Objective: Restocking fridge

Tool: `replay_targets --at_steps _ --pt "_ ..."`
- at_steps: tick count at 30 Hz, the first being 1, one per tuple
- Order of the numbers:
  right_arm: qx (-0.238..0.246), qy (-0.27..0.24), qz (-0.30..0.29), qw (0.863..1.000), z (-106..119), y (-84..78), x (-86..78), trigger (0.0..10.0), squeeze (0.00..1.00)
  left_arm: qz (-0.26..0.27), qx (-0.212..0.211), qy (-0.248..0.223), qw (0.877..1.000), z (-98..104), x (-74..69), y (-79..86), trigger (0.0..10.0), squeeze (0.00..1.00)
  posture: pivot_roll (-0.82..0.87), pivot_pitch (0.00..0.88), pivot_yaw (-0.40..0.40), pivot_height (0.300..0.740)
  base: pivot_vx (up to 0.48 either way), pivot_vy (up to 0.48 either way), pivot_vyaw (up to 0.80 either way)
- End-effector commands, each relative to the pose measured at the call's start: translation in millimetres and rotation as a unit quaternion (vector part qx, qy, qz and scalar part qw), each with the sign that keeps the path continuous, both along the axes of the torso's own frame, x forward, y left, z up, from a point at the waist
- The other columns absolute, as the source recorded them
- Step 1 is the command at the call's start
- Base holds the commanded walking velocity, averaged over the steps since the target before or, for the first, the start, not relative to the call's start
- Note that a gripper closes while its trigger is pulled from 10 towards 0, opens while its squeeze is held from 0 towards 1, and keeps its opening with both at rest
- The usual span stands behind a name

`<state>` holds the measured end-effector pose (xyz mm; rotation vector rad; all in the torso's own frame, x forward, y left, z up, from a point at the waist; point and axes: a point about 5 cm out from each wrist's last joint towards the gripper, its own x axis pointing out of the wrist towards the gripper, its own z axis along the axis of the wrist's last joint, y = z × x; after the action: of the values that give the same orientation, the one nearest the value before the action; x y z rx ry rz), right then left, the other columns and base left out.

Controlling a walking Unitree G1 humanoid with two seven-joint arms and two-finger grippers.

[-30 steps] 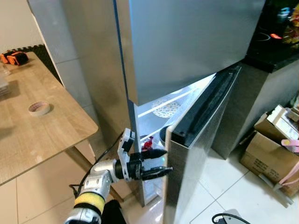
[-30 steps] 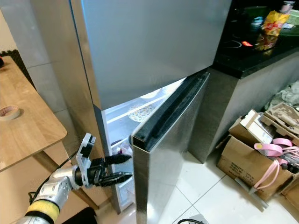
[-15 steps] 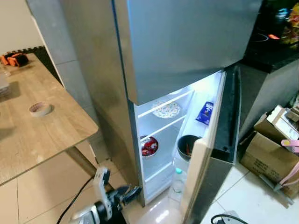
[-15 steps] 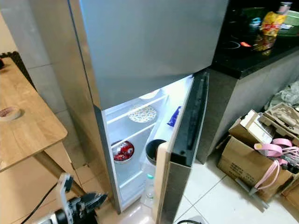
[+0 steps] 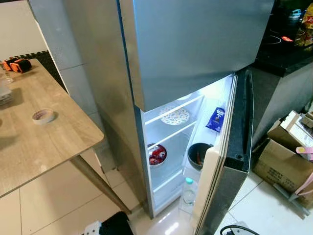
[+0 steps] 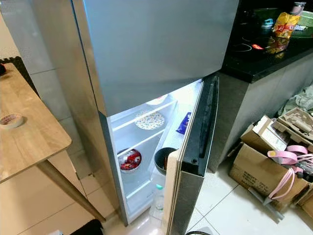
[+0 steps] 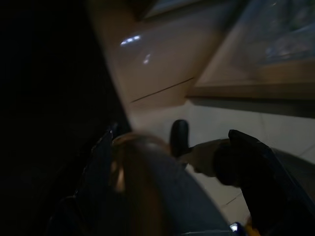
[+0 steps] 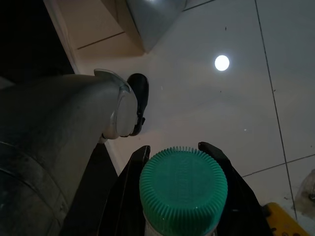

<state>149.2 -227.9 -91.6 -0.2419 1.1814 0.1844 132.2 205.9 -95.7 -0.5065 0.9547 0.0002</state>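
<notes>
Left arm down; fridge door wide.

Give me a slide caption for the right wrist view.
Right gripper clamps a green-capped bottle above the tiled floor.

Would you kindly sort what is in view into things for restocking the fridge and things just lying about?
For the job: fridge, its open lower door, green-capped bottle in the right gripper.

Lying about: tape roll on the wooden table, cardboard boxes, snack bag.
</notes>
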Motion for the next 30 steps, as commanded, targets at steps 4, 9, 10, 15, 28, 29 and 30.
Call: replay_targets --at_steps 4,9,10,15,28,29,30 --pt "-0.004 0.003 -0.006 1.0 0 -3.5 -2.6 10.0 0.0 0.005 0.008 0.006 1.0 -1 4.7 -6.6 10.0 0.0 -0.13 0.0 -0.001 0.74 0.0 0.0 0.0" --pt "-0.005 0.004 -0.009 1.0 -1 -4.7 -4.6 10.0 0.0 0.012 0.017 0.003 1.0 1 11.3 -6.9 10.0 0.0 -0.13 0.0 -0.001 0.74 0.0 0.0 0.0" --pt "-0.005 0.004 -0.009 1.0 -1 -4.7 -4.6 10.0 0.0 0.012 0.017 0.003 1.0 1 11.3 -6.9 10.0 0.0 -0.13 0.0 -0.001 0.74 0.0 0.0 0.0" --pt "-0.006 0.005 -0.011 1.0 -1 -4.9 -5.3 10.0 0.0 0.009 0.029 -0.001 1.0 3 20.6 -11.7 10.0 0.0 -0.13 0.0 -0.001 0.74 -0.298 0.0 0.0" --pt "-0.001 -0.005 -0.006 1.0 0 8.3 5.2 10.0 0.0 0.013 0.03 0.008 0.999 1 17.8 -15.5 10.0 0.0 -0.14 0.0 -0.001 0.74 -0.383 0.0 0.0" --pt "0.001 -0.009 -0.006 1.0 1 10.3 8.4 10.0 0.0 0.014 0.03 0.012 0.999 0 15.4 -16.6 10.0 0.0 -0.14 0.0 -0.001 0.74 -0.465 0.0 0.0" --pt "0.002 -0.011 -0.007 1.0 1 11.1 9.5 10.0 0.0 0.014 0.029 0.013 0.999 -1 14.5 -17.1 10.0 0.0 -0.14 0.0 -0.001 0.74 -0.461 0.0 0.0"
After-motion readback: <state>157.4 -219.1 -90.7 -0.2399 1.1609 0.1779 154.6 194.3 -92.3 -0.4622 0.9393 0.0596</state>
